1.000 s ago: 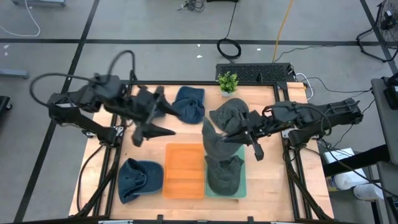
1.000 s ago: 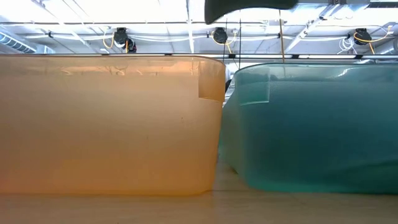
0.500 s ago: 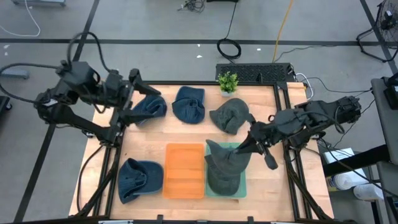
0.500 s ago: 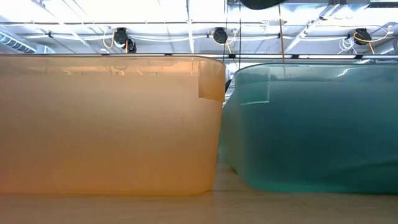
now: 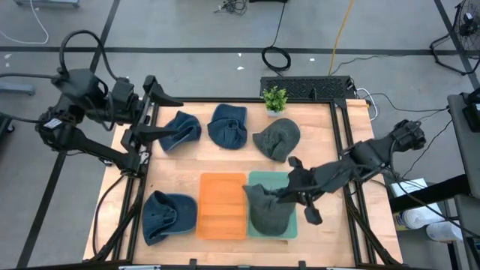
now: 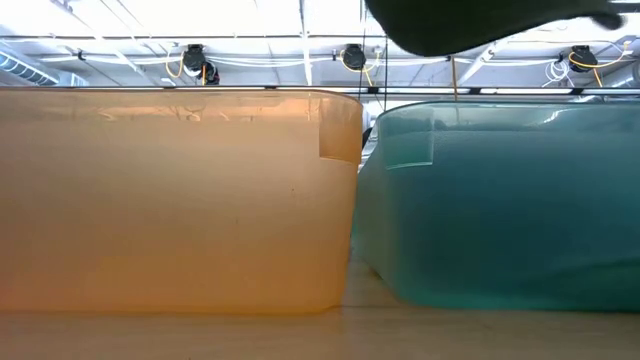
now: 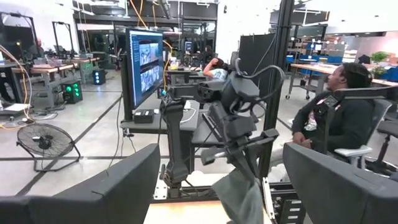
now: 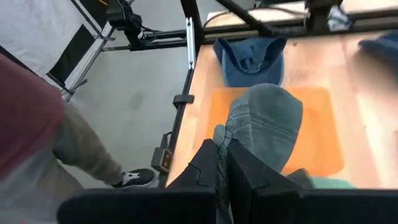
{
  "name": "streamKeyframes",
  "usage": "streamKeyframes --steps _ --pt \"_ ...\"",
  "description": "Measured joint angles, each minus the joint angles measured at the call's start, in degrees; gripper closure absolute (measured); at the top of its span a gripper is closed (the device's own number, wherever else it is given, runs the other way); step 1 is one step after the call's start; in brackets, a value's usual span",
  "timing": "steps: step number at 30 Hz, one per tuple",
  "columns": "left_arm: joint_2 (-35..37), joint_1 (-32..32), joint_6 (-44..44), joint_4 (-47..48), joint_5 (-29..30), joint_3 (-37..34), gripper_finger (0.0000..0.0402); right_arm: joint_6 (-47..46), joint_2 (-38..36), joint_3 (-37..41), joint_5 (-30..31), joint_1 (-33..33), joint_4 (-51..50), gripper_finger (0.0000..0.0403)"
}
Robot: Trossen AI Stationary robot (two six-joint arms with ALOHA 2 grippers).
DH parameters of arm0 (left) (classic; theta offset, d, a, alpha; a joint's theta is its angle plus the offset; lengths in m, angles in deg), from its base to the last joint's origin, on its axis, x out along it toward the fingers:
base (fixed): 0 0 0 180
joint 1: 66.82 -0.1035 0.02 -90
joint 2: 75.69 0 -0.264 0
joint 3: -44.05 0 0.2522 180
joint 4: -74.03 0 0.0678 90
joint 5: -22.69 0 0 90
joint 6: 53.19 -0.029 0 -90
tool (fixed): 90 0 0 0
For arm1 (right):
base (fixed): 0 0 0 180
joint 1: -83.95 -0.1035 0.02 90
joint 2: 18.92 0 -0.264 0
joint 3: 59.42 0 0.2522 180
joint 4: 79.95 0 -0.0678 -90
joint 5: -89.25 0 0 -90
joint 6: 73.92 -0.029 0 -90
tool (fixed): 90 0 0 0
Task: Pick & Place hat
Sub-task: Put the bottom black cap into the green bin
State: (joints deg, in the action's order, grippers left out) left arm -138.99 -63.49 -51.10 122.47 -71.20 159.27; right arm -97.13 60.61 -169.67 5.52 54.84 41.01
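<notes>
The right claw point(image 5: 279, 196) is down over the green bin point(image 5: 292, 178), fingers pinched together on a fold of a grey hat point(image 5: 270, 208). In the right wrist view you can see the two dark fingers point(image 8: 239, 163) squeezed tight on the fabric, with the hat's rounded crown point(image 8: 266, 121) bulging out past the tips. From above, another grey hat already lies in the green bin and covers most of it, with the held hat hanging above. In the low view its dark underside point(image 6: 470, 22) hangs just above the teal wall of the bin point(image 6: 500, 200), so it isn't in there yet.

Right beside the green bin, touching it, sits the orange bin point(image 5: 222, 205).

Rest of the worktop point(image 5: 180, 169): three more hats in a row along the far side. There's a blue hat point(image 5: 180, 130) on the left, another blue one point(image 5: 228, 124) in the middle, and a third grey hat point(image 5: 277, 139) on the right. One more blue hat point(image 5: 168, 215) lies at the near left corner, just beside the orange bin. A little green plant point(image 5: 274, 98) stands at the far edge.

The left claw point(image 5: 161, 112) is parked up at the far left corner, raised off the worktop with its fingers spread wide apart. Its wrist view looks level across the room with both fingers point(image 7: 112, 186) far apart at the sides. That view also catches a person point(image 7: 339, 118) sitting in a chair, and a monitor point(image 7: 144, 62) on a stand.
</notes>
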Motion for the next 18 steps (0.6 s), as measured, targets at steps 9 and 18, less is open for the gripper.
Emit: streamKeyframes --steps 9,18 --pt "0.77 0.0 -0.92 1.79 -0.29 -0.01 0.0052 -3.4 3.98 0.06 6.93 -2.63 2.05 0.0403" --pt "1.16 0.0 -0.9 3.28 -0.54 -0.01 0.0055 -8.05 2.66 8.17 7.46 -2.4 6.68 0.0403"
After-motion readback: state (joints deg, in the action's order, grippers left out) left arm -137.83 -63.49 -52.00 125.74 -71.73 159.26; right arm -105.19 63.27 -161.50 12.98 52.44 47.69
